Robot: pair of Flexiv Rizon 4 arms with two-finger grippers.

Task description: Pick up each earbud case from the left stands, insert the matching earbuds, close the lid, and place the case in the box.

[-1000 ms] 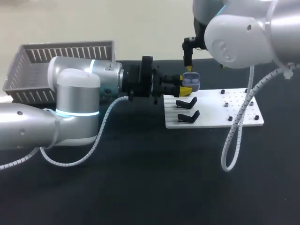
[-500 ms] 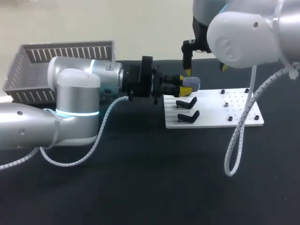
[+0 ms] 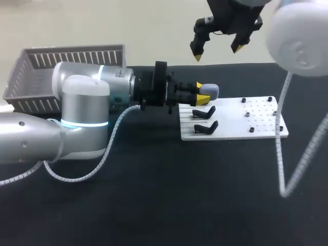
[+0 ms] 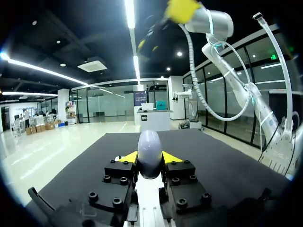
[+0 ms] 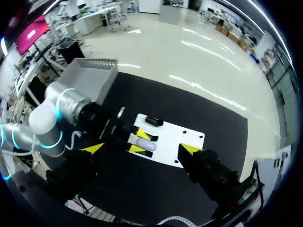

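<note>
— Start at the fingers. What has the left gripper point(image 3: 203, 92) got?

— Its two yellow tips are pressed on one earbud case point(image 3: 210, 90), one tip on each side. The case is in the air just beyond the far left corner of the white board point(image 3: 261, 115), touching no stand.

— What does the case look like?

— It is a smooth, pale grey-lilac pebble, rounded all over, with its lid shut. In the left wrist view it stands up egg-like between the tips, and the black finger blocks behind them are studded with round screw heads.

— And the right gripper point(image 3: 218, 51)?

— Its fingers are spread wide with nothing between them. They are black with pointed yellow ends, hanging high over the table's far edge and well apart from the case.

— How many cases do you see?

— One only, the one being held.

— Stands?

— Two show in the head view, a farther stand point(image 3: 204, 111) and a nearer stand point(image 3: 206, 126). Both are small, black and forked, and both sit on the board's left end with nothing on them.

— What about the board itself?

— It is a flat white rectangle. Its right part is dotted with fine holes and carries six small black studs, as far as I can count.

— And the box?

— There is one grey plastic basket point(image 3: 77, 57) with slatted walls at the far left, behind the left arm. I cannot see inside it.

— What are they on?

— A matte black table point(image 3: 154, 205).
</note>
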